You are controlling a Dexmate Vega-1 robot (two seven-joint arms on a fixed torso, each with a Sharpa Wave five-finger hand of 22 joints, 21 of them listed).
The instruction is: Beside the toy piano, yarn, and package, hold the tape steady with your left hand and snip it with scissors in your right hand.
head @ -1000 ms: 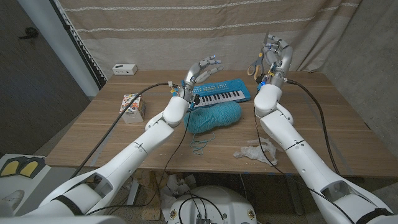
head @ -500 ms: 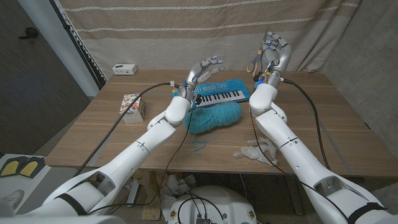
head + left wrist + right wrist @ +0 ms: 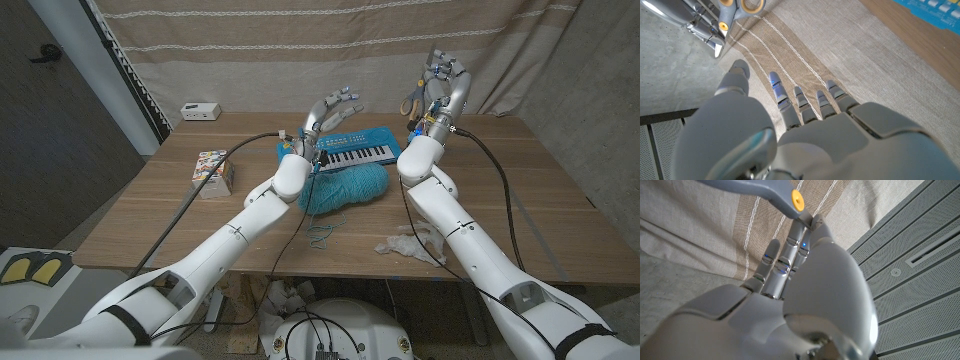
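Scissors (image 3: 411, 101) with yellow-grey handles are gripped in your right hand (image 3: 442, 88), raised above the table's (image 3: 520, 180) far edge. Your left hand (image 3: 328, 113) hangs over the toy piano (image 3: 352, 151), fingers spread, holding nothing. I cannot make out the tape.

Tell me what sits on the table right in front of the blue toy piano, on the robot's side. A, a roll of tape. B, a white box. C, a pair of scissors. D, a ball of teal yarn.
D: in the head view the teal yarn lies against the near edge of the toy piano, while the scissors are up in the raised right hand.
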